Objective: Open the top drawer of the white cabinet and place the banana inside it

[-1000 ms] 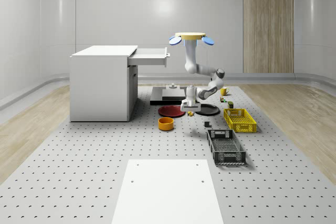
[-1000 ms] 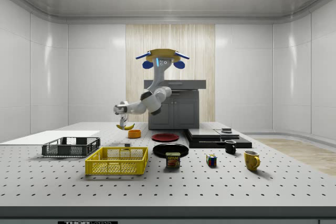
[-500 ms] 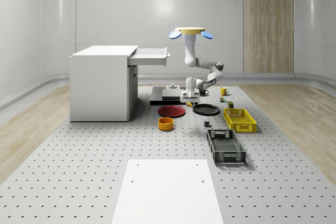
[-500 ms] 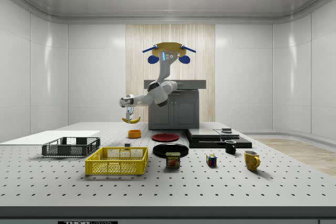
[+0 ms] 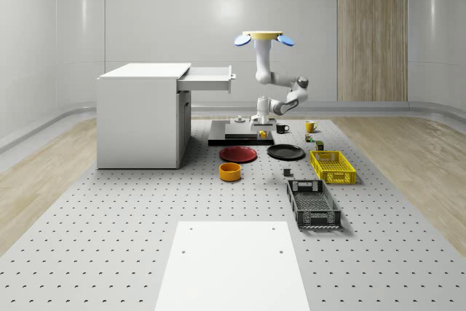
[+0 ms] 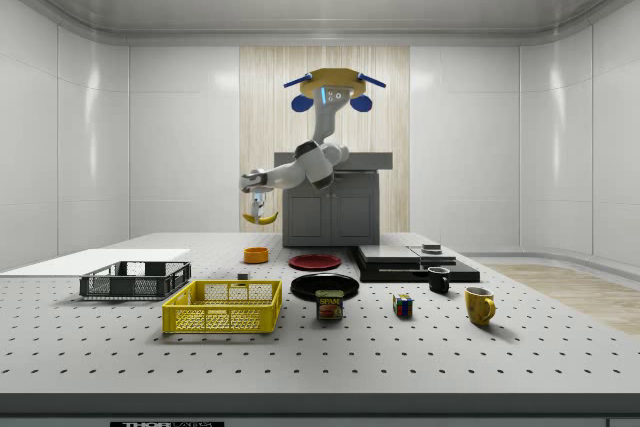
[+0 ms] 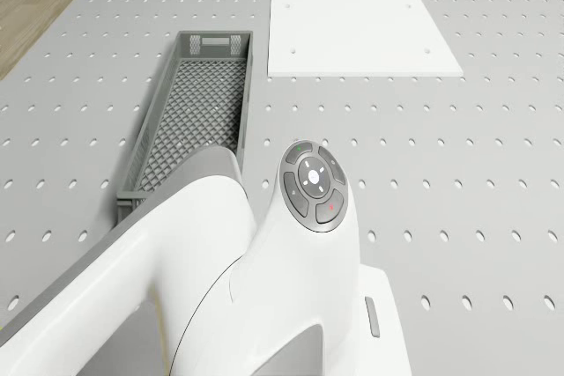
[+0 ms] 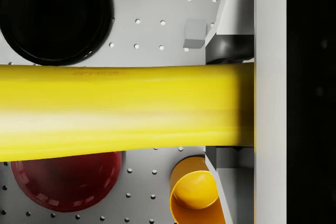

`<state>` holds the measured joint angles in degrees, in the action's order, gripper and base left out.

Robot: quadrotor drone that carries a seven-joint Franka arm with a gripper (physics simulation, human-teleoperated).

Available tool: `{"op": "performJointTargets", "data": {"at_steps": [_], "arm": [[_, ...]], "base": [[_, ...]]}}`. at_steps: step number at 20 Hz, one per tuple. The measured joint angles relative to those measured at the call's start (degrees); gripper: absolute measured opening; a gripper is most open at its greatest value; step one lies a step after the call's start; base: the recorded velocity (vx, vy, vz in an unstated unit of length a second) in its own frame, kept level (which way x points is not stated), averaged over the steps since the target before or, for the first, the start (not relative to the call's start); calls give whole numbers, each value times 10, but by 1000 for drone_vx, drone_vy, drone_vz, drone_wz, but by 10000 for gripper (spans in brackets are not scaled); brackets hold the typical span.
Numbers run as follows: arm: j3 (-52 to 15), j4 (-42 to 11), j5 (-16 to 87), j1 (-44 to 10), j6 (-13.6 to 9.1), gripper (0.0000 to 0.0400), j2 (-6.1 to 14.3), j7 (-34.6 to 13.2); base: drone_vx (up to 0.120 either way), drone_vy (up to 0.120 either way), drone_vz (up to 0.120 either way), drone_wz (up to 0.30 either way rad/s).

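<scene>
Hovering drone's claw (image 6: 259, 203) grips a smooth curved banana (image 6: 261, 218).

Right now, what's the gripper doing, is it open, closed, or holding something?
Gripper: shut on the banana, held in the air below the hovering drone, above the table.

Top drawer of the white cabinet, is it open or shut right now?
Open. The drawer juts out from the cabinet toward the whole-scene view's right.
</scene>
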<state>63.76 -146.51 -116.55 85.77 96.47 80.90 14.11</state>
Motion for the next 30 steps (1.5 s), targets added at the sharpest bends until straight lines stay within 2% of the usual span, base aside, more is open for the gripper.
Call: {"op": "performJointTargets", "data": {"at_steps": [14,30], "arm": [[0,1,7,7,13,190,14,5],[0,2,14,14,25,190,27,10]], "base": [[-120,0,120,0],[-120,-38,120,0]]}}
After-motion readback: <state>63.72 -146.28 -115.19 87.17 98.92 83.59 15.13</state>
